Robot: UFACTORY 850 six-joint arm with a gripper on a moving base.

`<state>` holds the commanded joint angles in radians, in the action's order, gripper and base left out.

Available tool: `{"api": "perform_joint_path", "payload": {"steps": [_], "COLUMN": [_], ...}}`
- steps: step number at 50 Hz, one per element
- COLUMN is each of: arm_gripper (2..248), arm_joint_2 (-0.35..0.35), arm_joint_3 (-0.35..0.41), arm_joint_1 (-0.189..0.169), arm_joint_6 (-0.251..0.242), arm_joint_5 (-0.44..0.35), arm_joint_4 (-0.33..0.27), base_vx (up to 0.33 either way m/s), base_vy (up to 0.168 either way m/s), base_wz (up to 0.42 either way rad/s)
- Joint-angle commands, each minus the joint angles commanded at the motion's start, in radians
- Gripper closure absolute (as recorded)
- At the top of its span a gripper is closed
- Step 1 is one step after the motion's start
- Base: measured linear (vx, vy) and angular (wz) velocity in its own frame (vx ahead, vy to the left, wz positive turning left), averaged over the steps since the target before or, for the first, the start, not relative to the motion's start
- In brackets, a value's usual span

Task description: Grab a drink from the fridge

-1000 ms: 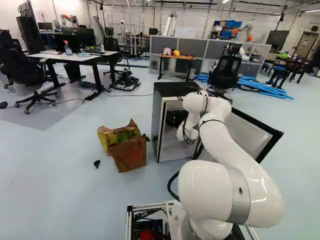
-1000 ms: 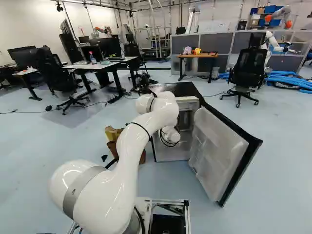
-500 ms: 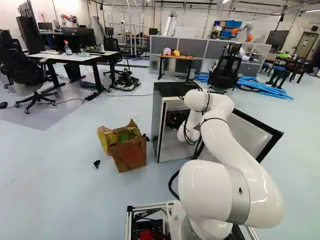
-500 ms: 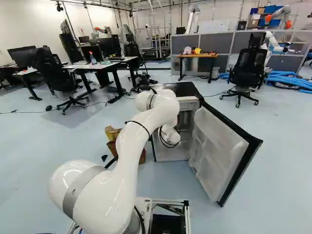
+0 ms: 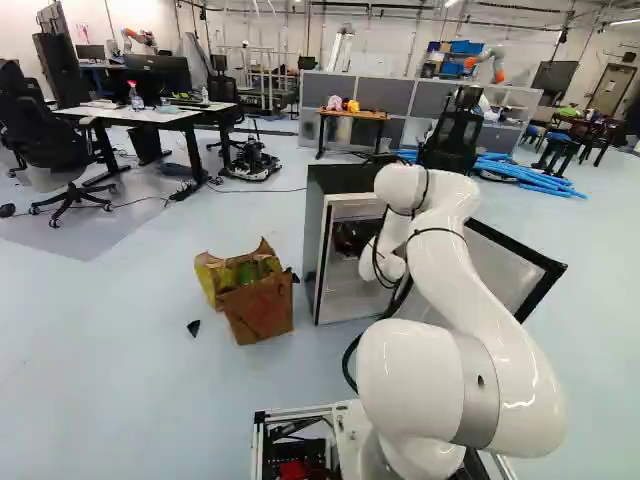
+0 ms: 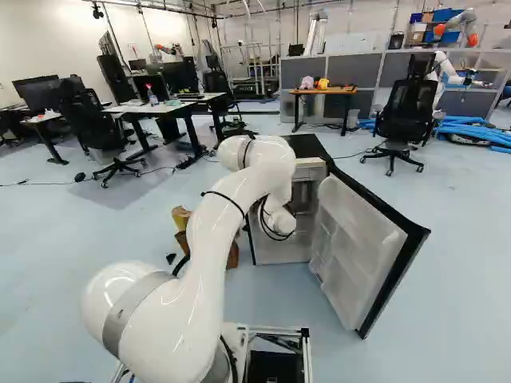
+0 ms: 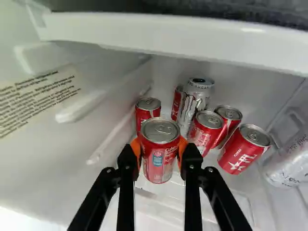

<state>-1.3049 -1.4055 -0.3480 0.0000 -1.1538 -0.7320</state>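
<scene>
Two orange pads (image 7: 136, 147) on opposite sides of a red can (image 7: 160, 161), inside the fridge (image 5: 335, 180): jaws closed on it, with only the can's width between. Deeper inside the fridge, just beyond the grip, more red cans (image 7: 147, 113) and a silver can (image 7: 195, 98), leaving little room that way. More room between the held can and the fridge's printed side wall (image 7: 41, 149). Across the fridge's interior, a white ledge (image 7: 144, 31), apart from the can and both fingers (image 7: 191, 166). Toward the fridge's other side, a pale container (image 7: 291, 161), well apart from the grip. Visible only in the base views: the white arm (image 6: 211, 263) reaching into the fridge, and the fridge's door (image 6: 351, 247), standing open. Beside the fridge in the left base view, a paper bag (image 5: 258, 308), partly hidden behind the arm in the right one.
</scene>
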Motion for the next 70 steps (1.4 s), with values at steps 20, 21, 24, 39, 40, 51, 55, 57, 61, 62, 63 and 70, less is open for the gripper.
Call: {"api": "perform_joint_path", "payload": {"steps": [20,21,24,39,40,51,55,57,61,62,63,70], "arm_gripper": [154,154,154,154,154,154,154,154,154,154,154,154], "arm_joint_2": [0.08,0.083,0.092,0.141,0.146,0.209,0.233,0.246,0.27,0.276,0.282,0.325], "arm_joint_3": [0.136,0.142,0.161,0.254,0.262,0.347,0.378,0.394,0.425,0.432,0.44,0.493], "arm_joint_1": [-0.027,-0.028,-0.033,-0.056,-0.057,-0.074,-0.079,-0.082,-0.087,-0.088,-0.089,-0.099], "arm_joint_6": [0.0,0.0,0.0,0.0,0.0,0.0,0.0,0.0,0.0,0.0,0.0,0.0], "arm_joint_5": [0.0,0.0,0.0,0.0,0.0,-0.001,-0.003,-0.005,-0.008,-0.009,-0.01,-0.016], "arm_joint_4": [0.0,0.0,0.0,0.003,0.004,0.016,0.021,0.023,0.028,0.029,0.03,0.04], "base_vx": [0.0,0.0,0.0,0.0,0.0,0.0,0.0,0.0,0.0,0.0,0.0,0.0], "base_vy": [0.0,0.0,0.0,0.0,0.0,0.0,0.0,0.0,0.0,0.0,0.0,0.0], "base_wz": [0.0,0.0,0.0,0.0,0.0,0.0,0.0,0.0,0.0,0.0,0.0,0.0]}}
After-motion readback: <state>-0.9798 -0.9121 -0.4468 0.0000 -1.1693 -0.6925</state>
